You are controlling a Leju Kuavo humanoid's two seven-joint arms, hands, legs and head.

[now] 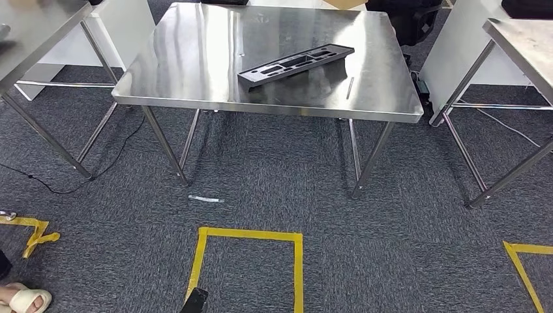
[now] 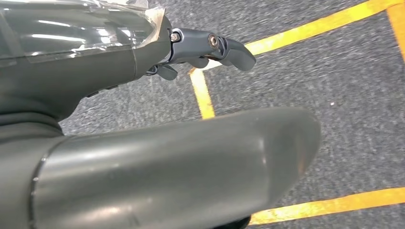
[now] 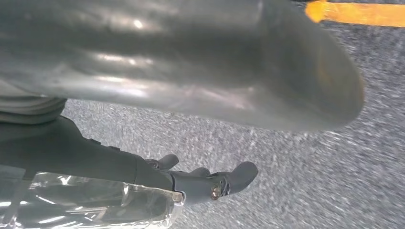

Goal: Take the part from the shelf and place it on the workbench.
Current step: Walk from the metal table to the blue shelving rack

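A long black part (image 1: 297, 64) with rectangular cut-outs lies flat on the steel workbench (image 1: 195, 59), right of its middle, skewed to the edges. My left hand (image 2: 110, 67) hangs above the grey carpet, its dark fingers (image 2: 224, 47) stretched out and apart from the thick thumb (image 2: 191, 162), with nothing in it. My right hand (image 3: 110, 162) hangs the same way over the carpet, its fingers (image 3: 229, 180) extended and holding nothing.
A thin metal rod (image 1: 350, 87) lies on the workbench near the part. More steel tables stand at the left (image 1: 32, 26) and right (image 1: 522, 39). Yellow tape (image 1: 248, 235) marks a square on the carpet before the bench. A person's sandalled foot (image 1: 23, 300) is at the bottom left.
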